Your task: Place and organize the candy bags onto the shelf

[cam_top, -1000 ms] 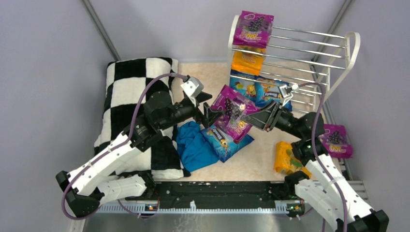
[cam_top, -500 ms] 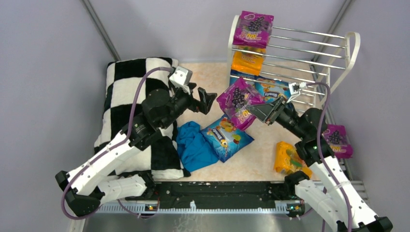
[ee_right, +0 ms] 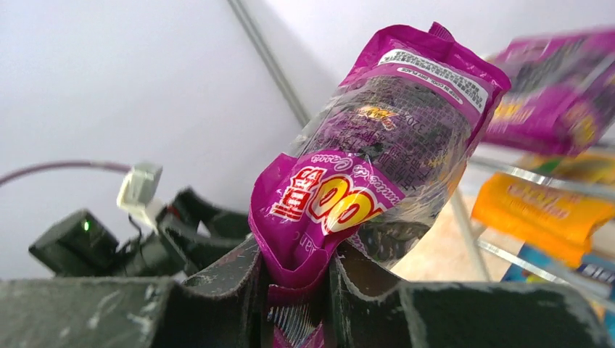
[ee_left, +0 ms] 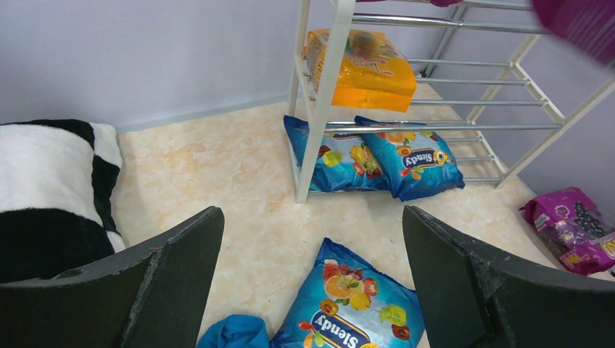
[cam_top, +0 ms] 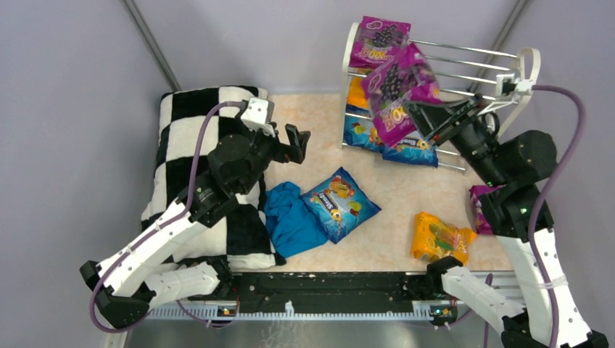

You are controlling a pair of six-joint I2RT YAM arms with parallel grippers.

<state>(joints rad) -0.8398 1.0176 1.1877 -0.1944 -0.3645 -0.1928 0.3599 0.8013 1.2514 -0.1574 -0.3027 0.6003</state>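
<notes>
My right gripper (cam_top: 428, 114) is shut on the bottom edge of a purple candy bag (cam_top: 397, 88), held high by the white shelf's (cam_top: 523, 81) top tier; in the right wrist view that purple bag (ee_right: 377, 167) stands up from my right gripper (ee_right: 299, 270). My left gripper (cam_top: 295, 143) is open and empty above the floor; its open jaws (ee_left: 312, 246) frame a blue bag (ee_left: 355, 304). On the shelf sit a purple bag (cam_top: 376, 38), an orange bag (ee_left: 362, 67) and two blue bags (ee_left: 410, 156). On the floor lie a blue bag (cam_top: 339, 203), an orange bag (cam_top: 437, 237) and a purple bag (ee_left: 573, 228).
A black-and-white checkered pillow (cam_top: 196, 145) lies at the left under my left arm. A teal-blue cloth (cam_top: 290, 220) is crumpled beside the blue floor bag. Grey walls close in on all sides.
My right gripper carried the purple bag from above the floor's middle up and right to the shelf's top tier. My left gripper let go of it and drew back left.
</notes>
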